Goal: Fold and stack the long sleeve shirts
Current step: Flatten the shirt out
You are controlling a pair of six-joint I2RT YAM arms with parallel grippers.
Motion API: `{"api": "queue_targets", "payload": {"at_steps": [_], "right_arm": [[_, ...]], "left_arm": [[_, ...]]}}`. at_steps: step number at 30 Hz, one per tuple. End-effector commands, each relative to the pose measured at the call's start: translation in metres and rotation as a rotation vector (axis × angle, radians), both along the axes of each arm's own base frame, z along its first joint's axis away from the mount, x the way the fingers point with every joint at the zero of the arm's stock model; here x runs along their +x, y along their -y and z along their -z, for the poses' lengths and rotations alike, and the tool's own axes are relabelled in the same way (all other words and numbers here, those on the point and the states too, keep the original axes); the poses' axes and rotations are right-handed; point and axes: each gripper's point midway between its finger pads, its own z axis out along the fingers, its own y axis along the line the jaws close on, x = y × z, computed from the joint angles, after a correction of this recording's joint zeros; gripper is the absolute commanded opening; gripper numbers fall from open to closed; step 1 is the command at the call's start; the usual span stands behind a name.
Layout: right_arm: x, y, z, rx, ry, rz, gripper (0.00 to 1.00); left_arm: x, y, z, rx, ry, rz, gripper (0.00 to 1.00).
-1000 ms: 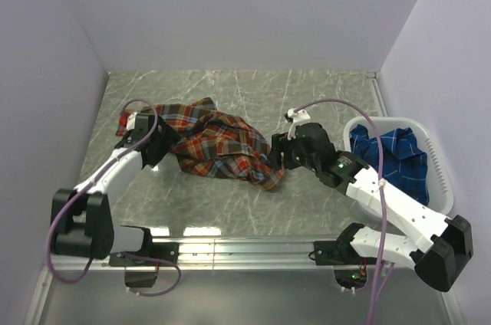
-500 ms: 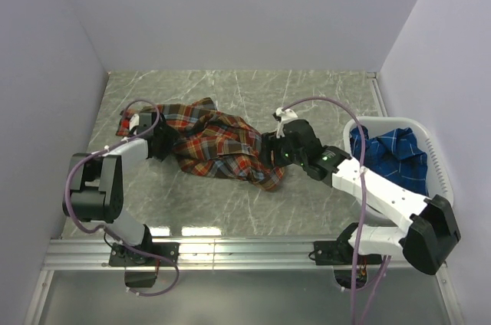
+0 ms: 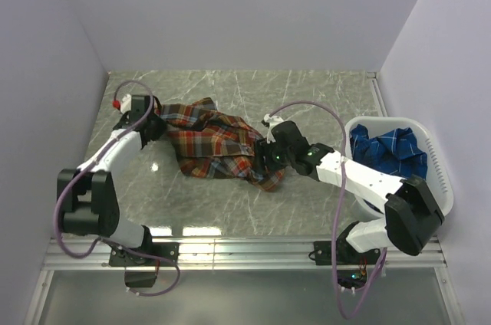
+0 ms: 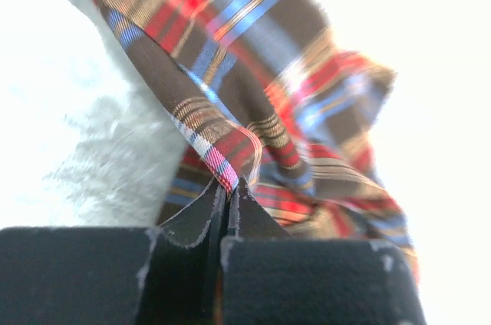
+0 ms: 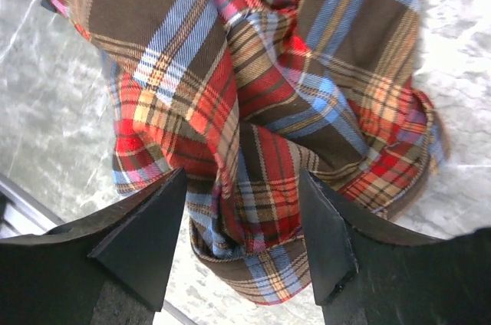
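My left pincer (image 4: 228,187), clamped on the red shirt (image 3: 219,145), has swung toward the far-left corner of the worktop (image 3: 307,91); right pincer (image 5: 242,179), apart, has closed in; spreading unfinished

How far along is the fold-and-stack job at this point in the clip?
Done: nothing folded or stacked. In hand: the red-orange plaid button-up shirt lies crumpled; the left gripper is shut on its edge, the right gripper open over a fold. Left: folding it, then the blue plaid shirt bunched in the white plastic basket.
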Motion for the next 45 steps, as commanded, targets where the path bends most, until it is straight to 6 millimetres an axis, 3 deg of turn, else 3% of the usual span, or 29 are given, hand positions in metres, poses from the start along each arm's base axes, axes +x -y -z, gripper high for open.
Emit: {"api": "queue_targets", "payload": {"at_steps": [1, 4, 7, 8, 9, 11, 13, 16, 17, 19, 21, 22, 23, 26, 28, 29, 30, 31, 32, 34, 35, 36, 37, 38, 39, 41, 45], "right_arm": [[-0.004, -0.008, 0.003, -0.002, -0.016, -0.071, 0.66], [-0.007, -0.012, 0.011, -0.008, -0.047, -0.098, 0.56], [-0.009, -0.018, 0.015, -0.009, -0.070, -0.132, 0.35], [-0.006, -0.019, 0.015, -0.020, -0.070, -0.141, 0.20], [-0.006, -0.018, 0.016, -0.034, -0.072, -0.143, 0.10], [0.003, -0.018, 0.008, -0.051, -0.037, -0.135, 0.00], [0.014, -0.012, -0.001, -0.080, 0.013, -0.105, 0.00], [0.038, -0.002, -0.031, -0.128, 0.128, -0.043, 0.00], [0.051, 0.000, -0.053, -0.126, 0.188, -0.009, 0.00], [0.070, 0.011, -0.075, -0.142, 0.253, 0.076, 0.00], [0.086, 0.015, -0.109, -0.117, 0.342, 0.139, 0.00], [0.089, 0.017, -0.118, -0.116, 0.370, 0.152, 0.00], [0.093, 0.021, -0.133, -0.121, 0.415, 0.164, 0.00], [0.087, 0.023, -0.154, -0.100, 0.462, 0.141, 0.00], [0.070, 0.023, -0.157, -0.071, 0.474, 0.090, 0.00], [0.062, 0.022, -0.156, -0.055, 0.472, 0.062, 0.00], [0.048, 0.014, -0.152, -0.024, 0.453, 0.000, 0.00], [0.034, 0.017, -0.147, -0.008, 0.440, -0.027, 0.00], [0.022, 0.014, -0.141, 0.009, 0.420, -0.065, 0.00], [-0.011, 0.013, -0.123, 0.045, 0.352, -0.144, 0.00], [-0.021, 0.014, -0.117, 0.055, 0.327, -0.158, 0.00], [-0.033, 0.017, -0.108, 0.058, 0.285, -0.177, 0.00], [-0.043, 0.022, -0.100, 0.069, 0.253, -0.168, 0.01], [-0.051, 0.029, -0.091, 0.057, 0.219, -0.160, 0.03], [-0.054, 0.033, -0.087, 0.055, 0.205, -0.146, 0.09], [-0.064, 0.043, -0.080, 0.045, 0.179, -0.120, 0.18], [-0.064, 0.050, -0.084, 0.062, 0.185, -0.070, 0.46]], "left_arm": [[0.004, -0.016, -0.060, 0.104, 0.100, 0.002, 0.00], [-0.003, -0.018, -0.079, 0.123, 0.130, 0.013, 0.00], [-0.010, -0.024, -0.094, 0.157, 0.152, 0.001, 0.00], [-0.012, -0.027, -0.098, 0.178, 0.151, 0.003, 0.00], [-0.011, -0.031, -0.108, 0.199, 0.167, -0.010, 0.01], [-0.011, -0.037, -0.120, 0.244, 0.180, -0.010, 0.01], [-0.007, -0.045, -0.135, 0.282, 0.195, -0.031, 0.01], [0.006, -0.053, -0.150, 0.320, 0.218, -0.048, 0.01], [0.010, -0.054, -0.152, 0.321, 0.222, -0.047, 0.01], [0.024, -0.055, -0.158, 0.317, 0.227, -0.047, 0.01], [0.037, -0.057, -0.178, 0.324, 0.255, -0.053, 0.00], [0.042, -0.059, -0.172, 0.336, 0.225, -0.055, 0.01], [0.048, -0.059, -0.188, 0.343, 0.249, -0.055, 0.01], [0.047, -0.057, -0.196, 0.334, 0.250, -0.037, 0.01], [0.032, -0.055, -0.205, 0.322, 0.280, -0.036, 0.01], [0.020, -0.054, -0.188, 0.316, 0.245, -0.030, 0.01], [0.003, -0.055, -0.197, 0.311, 0.271, -0.037, 0.01], [-0.008, -0.055, -0.191, 0.300, 0.263, -0.044, 0.01], [-0.024, -0.055, -0.168, 0.292, 0.215, -0.044, 0.01], [-0.061, -0.053, -0.171, 0.255, 0.248, -0.060, 0.01], [-0.078, -0.052, -0.150, 0.243, 0.214, -0.061, 0.01], [-0.102, -0.051, -0.160, 0.222, 0.264, -0.065, 0.02], [-0.114, -0.050, -0.158, 0.200, 0.272, -0.076, 0.04], [-0.126, -0.048, -0.147, 0.187, 0.260, -0.076, 0.06], [-0.145, -0.045, -0.153, 0.164, 0.301, -0.070, 0.08], [-0.161, -0.040, -0.148, 0.124, 0.319, -0.068, 0.11], [-0.187, -0.020, -0.164, 0.064, 0.428, 0.032, 0.45]]}}
